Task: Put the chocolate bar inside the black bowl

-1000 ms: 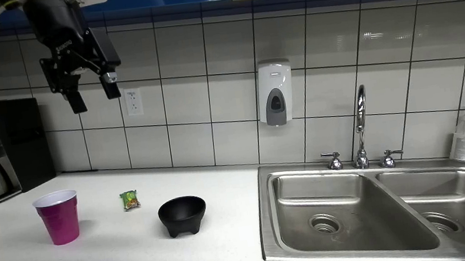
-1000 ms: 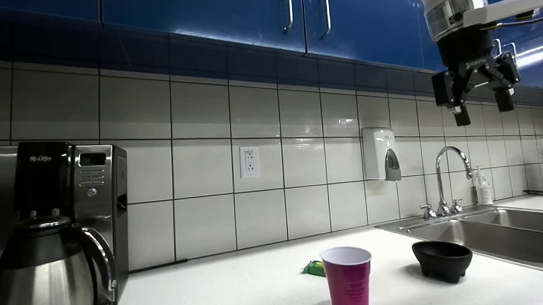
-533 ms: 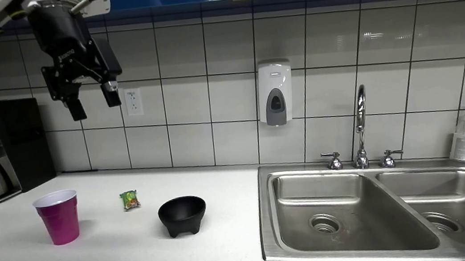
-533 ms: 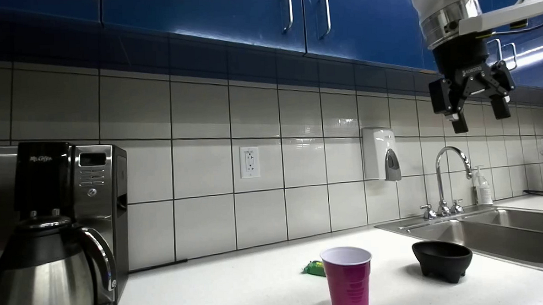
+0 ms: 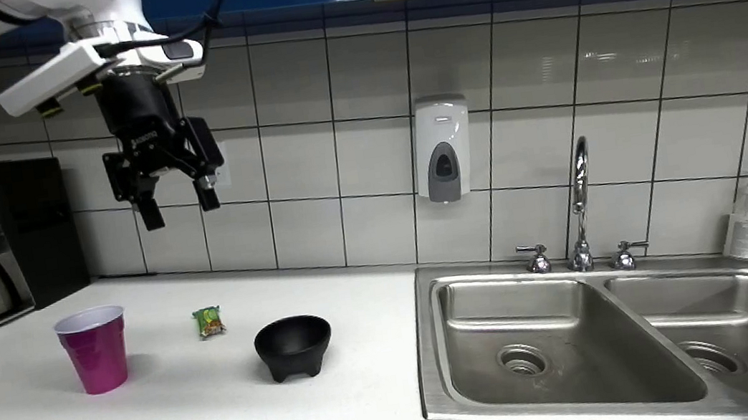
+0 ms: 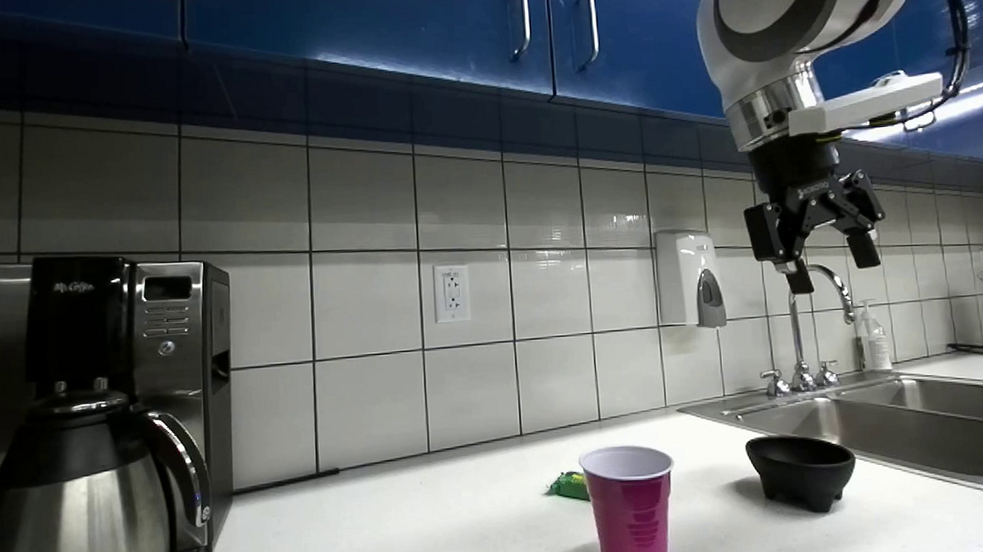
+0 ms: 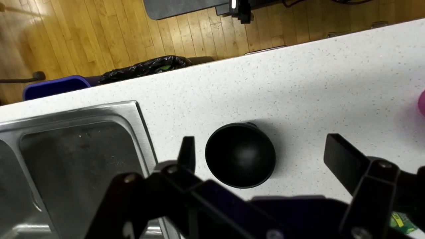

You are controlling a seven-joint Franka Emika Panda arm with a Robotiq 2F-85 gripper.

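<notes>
While gripper (image 5: 180, 210) is gaping wide, empty, chocolate (image 5: 209, 322), ten o'clock from bowl (image 5: 294, 348) in an exterior view, is wanting centred descent.

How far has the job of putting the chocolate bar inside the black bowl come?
Done: no part of the transfer; the chocolate bar lies on the counter, outside the black bowl. In hand: nothing; the gripper hangs above the counter, its jaws open and empty. Left: grasping the bar, carrying it to the bowl and releasing it inside.
</notes>
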